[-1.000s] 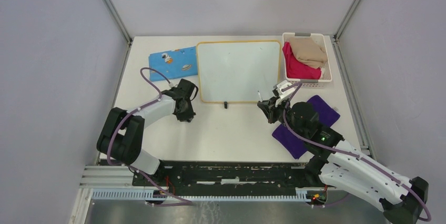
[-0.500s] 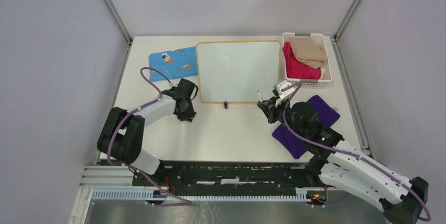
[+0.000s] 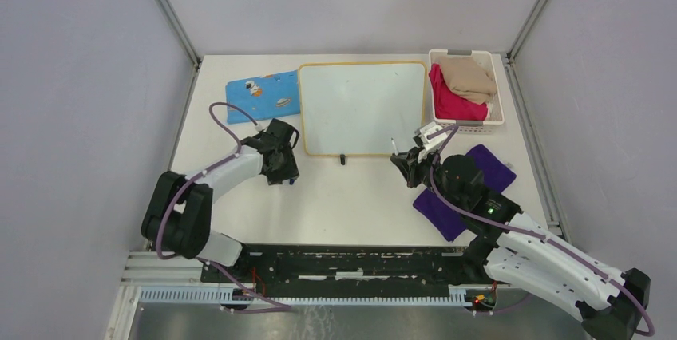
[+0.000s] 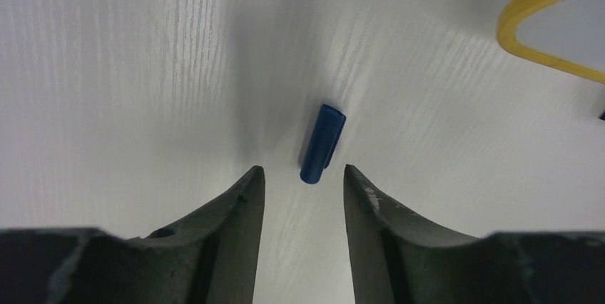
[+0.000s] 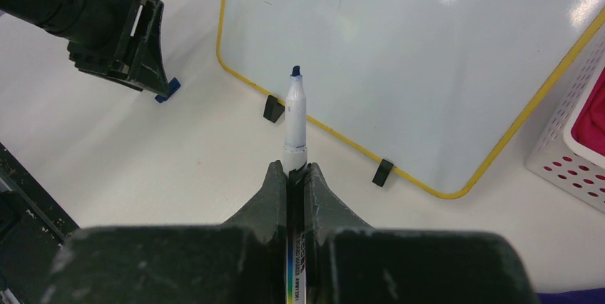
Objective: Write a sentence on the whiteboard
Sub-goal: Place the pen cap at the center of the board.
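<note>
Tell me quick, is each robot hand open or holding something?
Left hand: open, holding nothing; a blue cap lies loose just in front of it.
Right hand: closed on the uncapped marker.

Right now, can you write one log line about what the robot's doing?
left gripper open, blue cap lying on table by its fingertips | right gripper shut on marker, tip uncapped | whiteboard blank

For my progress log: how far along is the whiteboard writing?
Done: the marker is uncapped; its blue cap lies on the table by the open left gripper. In hand: the right gripper clamps the marker, tip toward the whiteboard. Left: the whole sentence; the board is blank.
</note>
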You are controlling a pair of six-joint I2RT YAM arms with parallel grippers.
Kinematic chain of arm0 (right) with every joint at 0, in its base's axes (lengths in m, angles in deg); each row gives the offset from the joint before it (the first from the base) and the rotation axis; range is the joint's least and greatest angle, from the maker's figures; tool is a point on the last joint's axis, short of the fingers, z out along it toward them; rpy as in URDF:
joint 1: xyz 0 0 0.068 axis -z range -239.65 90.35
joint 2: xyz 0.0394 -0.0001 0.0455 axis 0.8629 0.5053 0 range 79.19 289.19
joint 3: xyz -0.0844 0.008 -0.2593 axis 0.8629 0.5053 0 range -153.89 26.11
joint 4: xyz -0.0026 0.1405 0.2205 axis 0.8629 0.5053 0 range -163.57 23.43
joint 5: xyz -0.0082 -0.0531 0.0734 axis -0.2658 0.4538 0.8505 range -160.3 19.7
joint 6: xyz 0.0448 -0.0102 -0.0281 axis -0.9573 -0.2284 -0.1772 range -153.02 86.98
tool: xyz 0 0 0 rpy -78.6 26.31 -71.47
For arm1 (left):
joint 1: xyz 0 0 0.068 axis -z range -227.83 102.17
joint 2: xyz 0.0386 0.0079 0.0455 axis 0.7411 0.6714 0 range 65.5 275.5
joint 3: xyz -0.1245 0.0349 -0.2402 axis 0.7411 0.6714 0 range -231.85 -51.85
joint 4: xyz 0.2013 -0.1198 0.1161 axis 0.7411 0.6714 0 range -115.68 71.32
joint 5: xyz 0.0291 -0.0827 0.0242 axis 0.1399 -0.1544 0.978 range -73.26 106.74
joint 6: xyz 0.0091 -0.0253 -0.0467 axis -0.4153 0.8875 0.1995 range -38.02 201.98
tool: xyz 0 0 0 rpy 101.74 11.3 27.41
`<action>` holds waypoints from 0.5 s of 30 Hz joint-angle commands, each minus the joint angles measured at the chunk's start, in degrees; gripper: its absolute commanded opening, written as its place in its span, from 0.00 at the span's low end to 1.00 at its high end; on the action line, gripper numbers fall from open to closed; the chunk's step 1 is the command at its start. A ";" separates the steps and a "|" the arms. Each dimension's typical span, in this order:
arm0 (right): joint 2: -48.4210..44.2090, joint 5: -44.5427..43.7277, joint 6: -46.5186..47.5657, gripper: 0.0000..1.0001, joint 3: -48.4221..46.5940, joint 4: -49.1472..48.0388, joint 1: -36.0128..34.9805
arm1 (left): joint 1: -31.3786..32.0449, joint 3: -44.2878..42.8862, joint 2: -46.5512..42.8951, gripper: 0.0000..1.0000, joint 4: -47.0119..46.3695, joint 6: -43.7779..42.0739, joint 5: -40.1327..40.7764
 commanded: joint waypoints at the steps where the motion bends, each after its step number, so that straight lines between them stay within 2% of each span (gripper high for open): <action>1: -0.82 0.65 1.19 0.00 -1.21 -1.23 0.00 | 0.01 -3.79 -8.99 0.56 3.09 0.58 -0.25; 4: -1.05 2.17 2.23 0.00 -1.93 -1.36 0.00 | 0.25 -7.09 -14.52 0.64 4.10 -1.90 -1.66; 8: -0.83 7.25 5.15 0.00 -4.12 -1.41 0.05 | 0.71 -7.82 -22.71 0.75 -1.28 -8.87 -10.35; 13: 1.78 17.35 8.82 0.00 -8.55 -0.23 0.01 | 1.30 -2.67 -34.25 0.99 -17.79 -12.42 -21.89; 15: 3.41 21.29 9.64 0.00 -10.61 0.53 -0.02 | 1.57 0.41 -38.31 1.00 -26.51 -10.95 -27.45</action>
